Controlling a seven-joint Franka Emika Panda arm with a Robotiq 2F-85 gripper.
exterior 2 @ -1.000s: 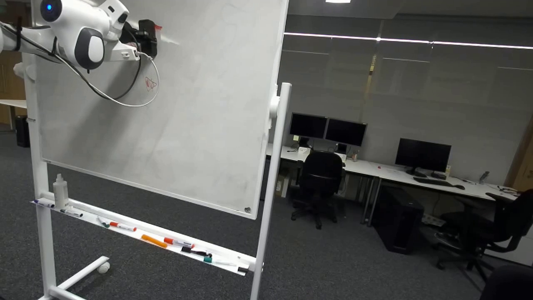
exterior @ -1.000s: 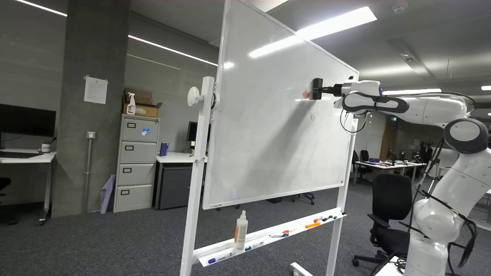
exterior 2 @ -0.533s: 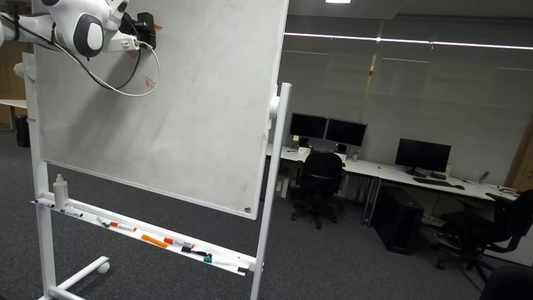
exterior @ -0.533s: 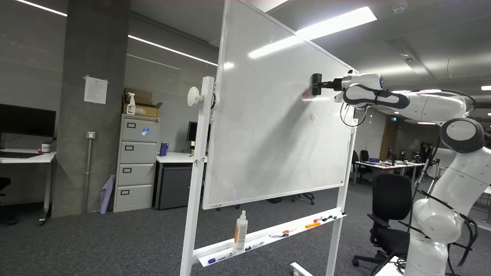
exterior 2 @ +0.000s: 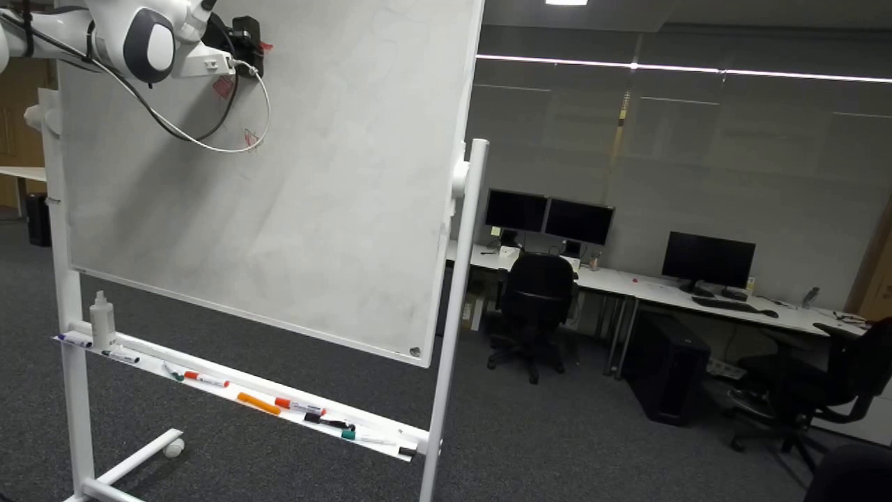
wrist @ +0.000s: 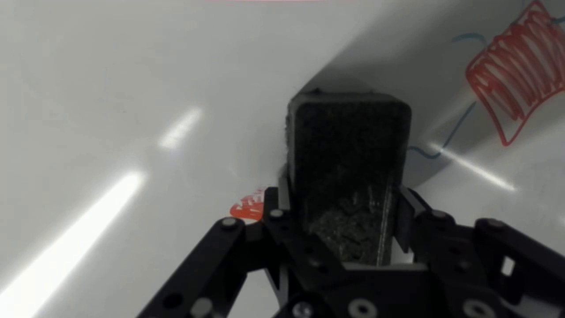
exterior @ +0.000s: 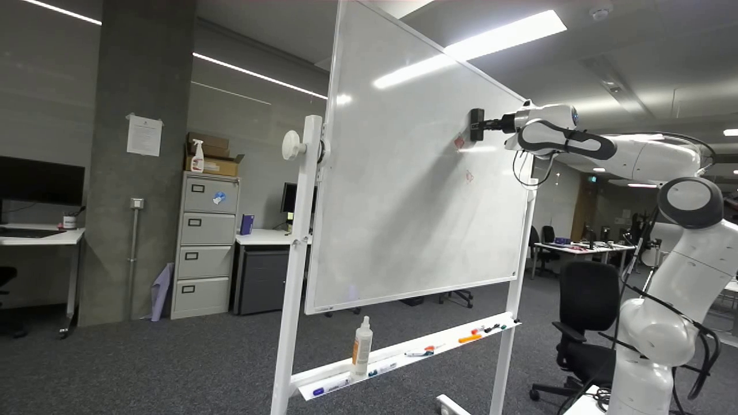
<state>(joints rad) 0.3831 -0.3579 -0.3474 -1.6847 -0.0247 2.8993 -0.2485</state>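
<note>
Your end effector [wrist: 344,204] clamps the black eraser [wrist: 348,141] at the whiteboard [exterior: 392,190] — both have shifted slightly upward, so the red scribble [exterior: 459,142] below sits clear of them, its ink not wiped off.

whiteboard [exterior: 403,178]: smooth, glossy | eraser [wrist: 348,145]: matt, scuffed | pincer [wrist: 344,207]: matt, metal-looking | carpet [exterior: 173,369]: rough, matt

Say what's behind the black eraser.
Whiteboard. In the wrist view, a red mark shows left of the black eraser, a blue line at its right edge. The patch directly behind is covered; can't tell whether either continues there.
</note>
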